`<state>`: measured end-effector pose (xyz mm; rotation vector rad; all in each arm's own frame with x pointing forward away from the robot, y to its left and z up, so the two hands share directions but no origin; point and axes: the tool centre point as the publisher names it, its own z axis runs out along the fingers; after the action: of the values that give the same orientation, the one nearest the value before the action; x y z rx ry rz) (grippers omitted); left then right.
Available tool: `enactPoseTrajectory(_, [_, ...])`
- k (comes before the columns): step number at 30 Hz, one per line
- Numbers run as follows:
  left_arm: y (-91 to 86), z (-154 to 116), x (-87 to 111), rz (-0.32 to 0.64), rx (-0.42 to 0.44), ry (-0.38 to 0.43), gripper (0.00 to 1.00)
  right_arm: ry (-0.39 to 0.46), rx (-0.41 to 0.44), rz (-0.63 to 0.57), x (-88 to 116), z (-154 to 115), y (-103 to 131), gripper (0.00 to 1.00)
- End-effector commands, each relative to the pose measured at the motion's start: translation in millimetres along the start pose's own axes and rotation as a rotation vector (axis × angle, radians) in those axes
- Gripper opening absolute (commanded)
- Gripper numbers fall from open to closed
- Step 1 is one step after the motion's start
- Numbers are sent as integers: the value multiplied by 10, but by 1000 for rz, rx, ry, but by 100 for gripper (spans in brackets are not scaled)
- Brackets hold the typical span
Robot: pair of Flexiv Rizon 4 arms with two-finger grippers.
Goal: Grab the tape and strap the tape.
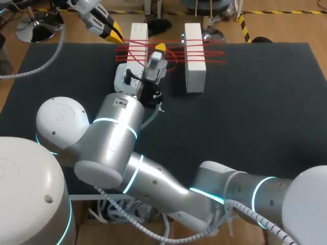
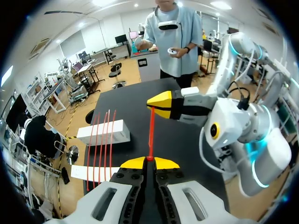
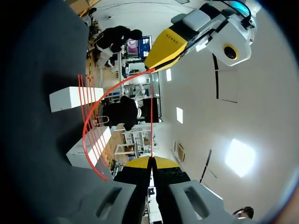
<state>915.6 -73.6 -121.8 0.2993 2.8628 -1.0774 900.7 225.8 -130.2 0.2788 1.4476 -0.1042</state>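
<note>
Left wrist view: left fingers (image 2: 135, 163), right fingers (image 2: 161, 99) clenched on tape (image 2: 151, 133); head view: tape lies across blocks (image 1: 195, 76).

Left gripper (image 1: 117, 33), raised at far left, faces right gripper (image 1: 160, 48) on its long bent arm, both pinched tight on red tape (image 2: 151, 133).

Two blocks stand side by side on the far part of the table (image 1: 265, 102), with a gap between them. The tape (image 1: 176, 42) runs across from the left block (image 1: 138, 38) to the right block (image 1: 194, 61). The left gripper (image 1: 118, 34) is just left of the left block. The right gripper (image 1: 160, 48) is at that block's right side, and a strand of tape links the two grippers.
</note>
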Motion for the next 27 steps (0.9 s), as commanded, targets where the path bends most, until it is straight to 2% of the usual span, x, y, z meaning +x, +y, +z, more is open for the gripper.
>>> enactPoseTrajectory(1, [-2,-8,-8,0,-2,4,0,19,-6,-14,-99,-7,-24,0])
enactPoseTrajectory(13, [-2,-8,-8,0,-2,4,0,28,5,-54,-139,25,23,0])
enactPoseTrajectory(27, [-2,-8,-8,0,-2,4,0,29,-6,-80,-71,-13,131,0])
